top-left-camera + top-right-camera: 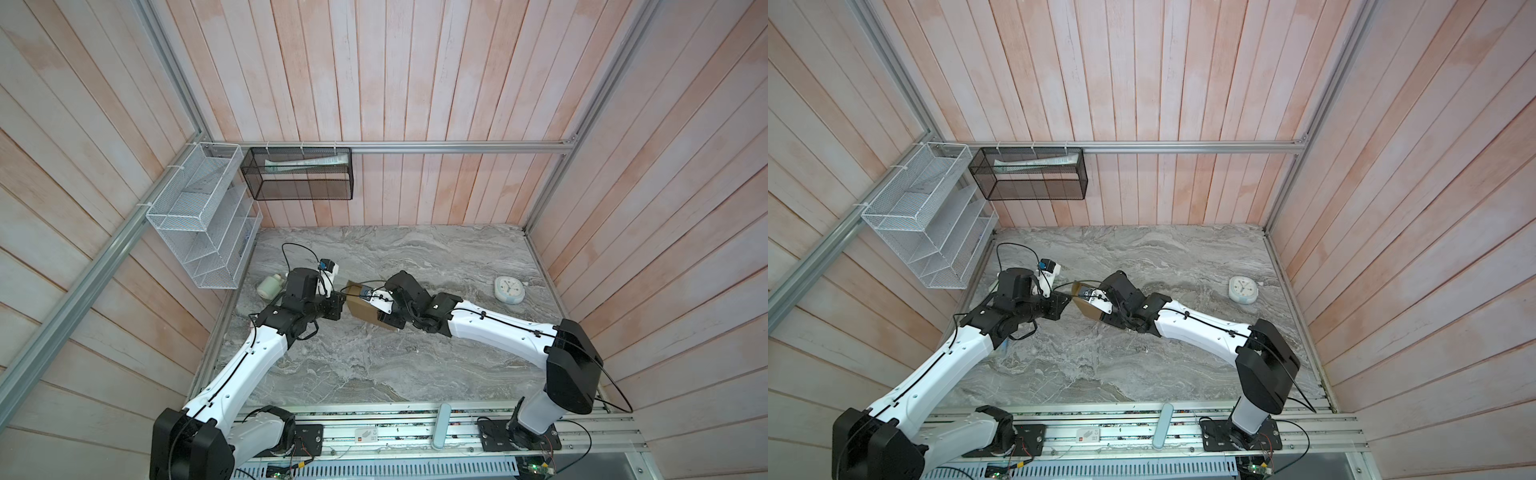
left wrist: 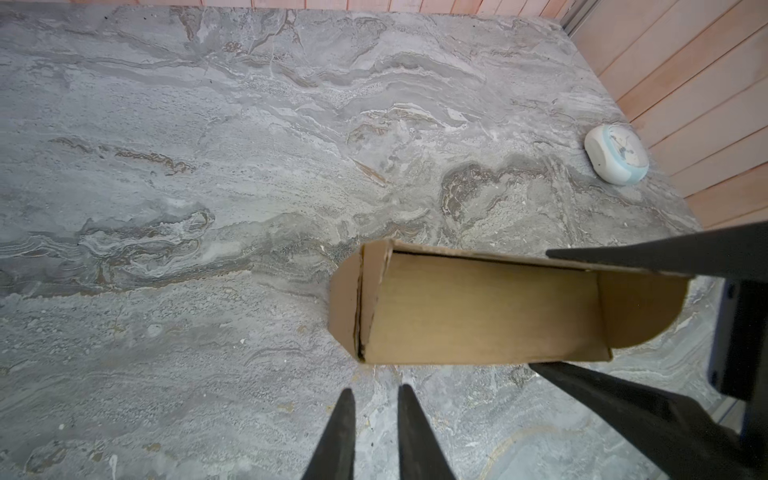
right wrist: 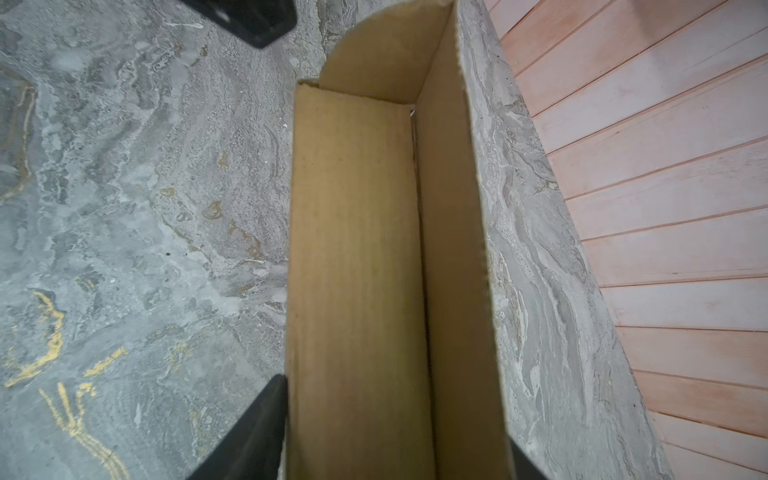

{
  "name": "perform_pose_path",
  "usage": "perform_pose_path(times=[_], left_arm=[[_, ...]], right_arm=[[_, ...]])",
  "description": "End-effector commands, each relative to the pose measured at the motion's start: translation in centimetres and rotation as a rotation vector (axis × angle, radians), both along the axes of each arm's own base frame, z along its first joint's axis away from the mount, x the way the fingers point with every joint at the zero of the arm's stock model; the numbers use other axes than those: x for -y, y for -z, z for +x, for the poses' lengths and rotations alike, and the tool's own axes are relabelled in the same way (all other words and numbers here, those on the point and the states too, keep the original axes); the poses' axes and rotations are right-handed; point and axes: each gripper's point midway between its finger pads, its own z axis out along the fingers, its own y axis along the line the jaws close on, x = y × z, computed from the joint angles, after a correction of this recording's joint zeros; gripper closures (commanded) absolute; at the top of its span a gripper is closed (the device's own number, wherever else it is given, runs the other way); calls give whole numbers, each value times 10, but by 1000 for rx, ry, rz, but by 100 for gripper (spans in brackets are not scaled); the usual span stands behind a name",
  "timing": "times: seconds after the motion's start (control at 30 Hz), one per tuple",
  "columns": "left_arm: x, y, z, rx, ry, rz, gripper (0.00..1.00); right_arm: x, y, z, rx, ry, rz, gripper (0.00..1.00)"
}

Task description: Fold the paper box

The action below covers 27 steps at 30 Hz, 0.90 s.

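Observation:
The paper box (image 1: 362, 309) (image 1: 1086, 308) is plain brown cardboard, partly folded into a long open trough with a rounded flap at each end. It is near the middle of the marble table. My right gripper (image 3: 395, 411) (image 1: 381, 319) is closing on the paper box, one black finger beside each long wall. In the left wrist view the paper box (image 2: 478, 311) lies just beyond my left gripper (image 2: 376, 390). That gripper is slightly open with nothing between its fingers, and its tips are apart from the box's near wall. The right fingers (image 2: 623, 253) straddle the box's far end.
A small white and pale blue clock (image 1: 509, 290) (image 2: 617, 154) lies at the right by the wall. A pale green bottle (image 1: 269, 286) lies behind my left arm. A white wire rack (image 1: 199, 216) and a black mesh basket (image 1: 299, 174) hang on the walls.

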Motion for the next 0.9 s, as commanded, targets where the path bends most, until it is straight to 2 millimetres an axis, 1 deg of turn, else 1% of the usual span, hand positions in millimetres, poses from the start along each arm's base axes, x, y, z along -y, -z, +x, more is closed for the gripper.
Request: perform_pose_path(times=[0.0, 0.13, 0.23, 0.33, 0.4, 0.53, 0.67, 0.87], left_arm=[[-2, -14, -1, 4, -8, -51, 78], [-7, -22, 2, 9, -22, -91, 78], [-10, -27, 4, 14, -32, -114, 77], [-11, -31, 6, 14, -38, -148, 75], [-10, -34, 8, 12, -36, -177, 71], [-4, -40, 12, 2, -17, -262, 59], [3, -44, 18, -14, -4, -344, 50], [9, -43, 31, -49, -12, -440, 42]], right_arm=[[-1, 9, 0, -35, -1, -9, 42], [-1, 8, 2, -35, 2, -3, 43], [0, 8, 3, -38, 2, 0, 46], [0, 7, 4, -40, 1, 7, 47], [0, 7, 5, -41, 0, 8, 50], [2, 7, 5, -45, 0, 8, 50], [2, 7, 5, -45, 0, 10, 51], [2, 7, 5, -47, -1, 10, 51]])
